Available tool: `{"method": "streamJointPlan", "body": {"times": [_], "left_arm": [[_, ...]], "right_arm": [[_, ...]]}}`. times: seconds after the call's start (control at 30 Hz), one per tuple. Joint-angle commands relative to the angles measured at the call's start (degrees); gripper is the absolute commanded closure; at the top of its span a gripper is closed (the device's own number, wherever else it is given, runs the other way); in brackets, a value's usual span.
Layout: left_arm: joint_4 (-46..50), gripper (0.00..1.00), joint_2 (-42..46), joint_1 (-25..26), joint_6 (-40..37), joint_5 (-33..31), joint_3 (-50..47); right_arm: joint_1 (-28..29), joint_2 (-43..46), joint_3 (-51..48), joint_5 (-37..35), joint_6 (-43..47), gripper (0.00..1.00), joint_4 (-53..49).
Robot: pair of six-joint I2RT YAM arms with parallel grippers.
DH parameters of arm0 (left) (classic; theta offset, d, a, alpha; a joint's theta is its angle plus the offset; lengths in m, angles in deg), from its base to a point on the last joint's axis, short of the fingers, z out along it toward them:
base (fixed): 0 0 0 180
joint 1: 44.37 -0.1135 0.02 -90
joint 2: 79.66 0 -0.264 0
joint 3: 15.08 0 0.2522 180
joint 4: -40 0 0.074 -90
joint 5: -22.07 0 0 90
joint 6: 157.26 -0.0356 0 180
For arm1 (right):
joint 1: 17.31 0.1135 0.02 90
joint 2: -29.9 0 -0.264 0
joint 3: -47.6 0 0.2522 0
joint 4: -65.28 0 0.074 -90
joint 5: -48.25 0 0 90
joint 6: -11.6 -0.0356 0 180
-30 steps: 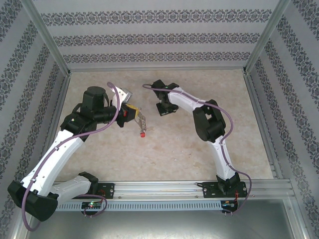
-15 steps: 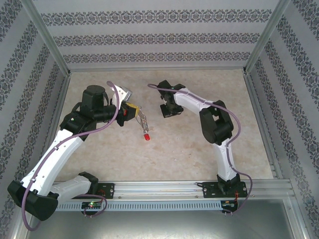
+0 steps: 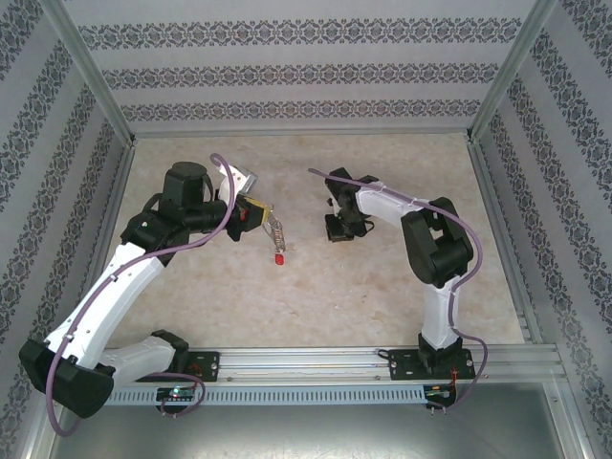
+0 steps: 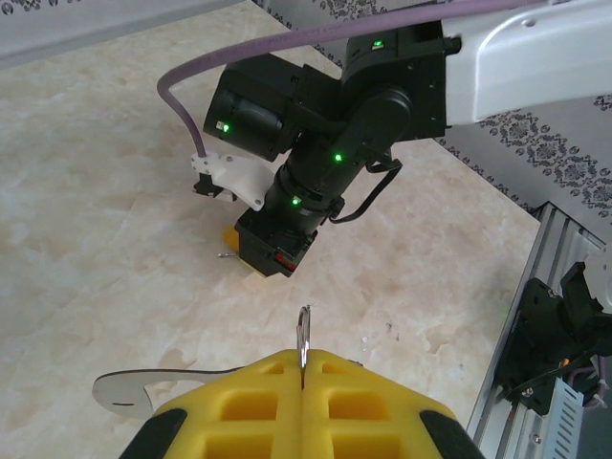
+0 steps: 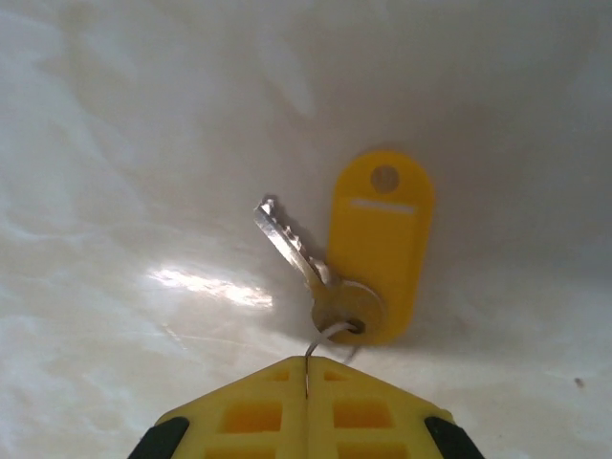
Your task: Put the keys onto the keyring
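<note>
Here, right end effector (image 5: 306,375) clamps the silvery, yellow-tagged keys (image 5: 330,292); left end effector (image 4: 303,368) clamps the grey keyring (image 3: 274,232).

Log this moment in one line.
left gripper: shut on keyring, red tag dangling | right gripper: shut on key | grippers apart | key not yet on keyring

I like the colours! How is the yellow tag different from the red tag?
The yellow tag sits beside a key held by the right gripper; the red tag is at the end of the keyring held by the left gripper. One is yellow, the other red. Both are small tags.
</note>
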Motion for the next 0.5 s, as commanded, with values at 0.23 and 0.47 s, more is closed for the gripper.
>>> {"method": "streamJointPlan", "body": {"times": [0.23,0.47], "left_arm": [[-3.9,1.0,1.2,-0.8,0.4,2.0,1.7],[-4.2,1.0,1.6,-0.8,0.6,1.9,1.4]], "right_arm": [[-0.3,4.6,-2.2,-1.9,-1.4,0.9,1.0],[2.4,6.1,-0.2,-9.6,1.3,0.72,-3.0]]}}
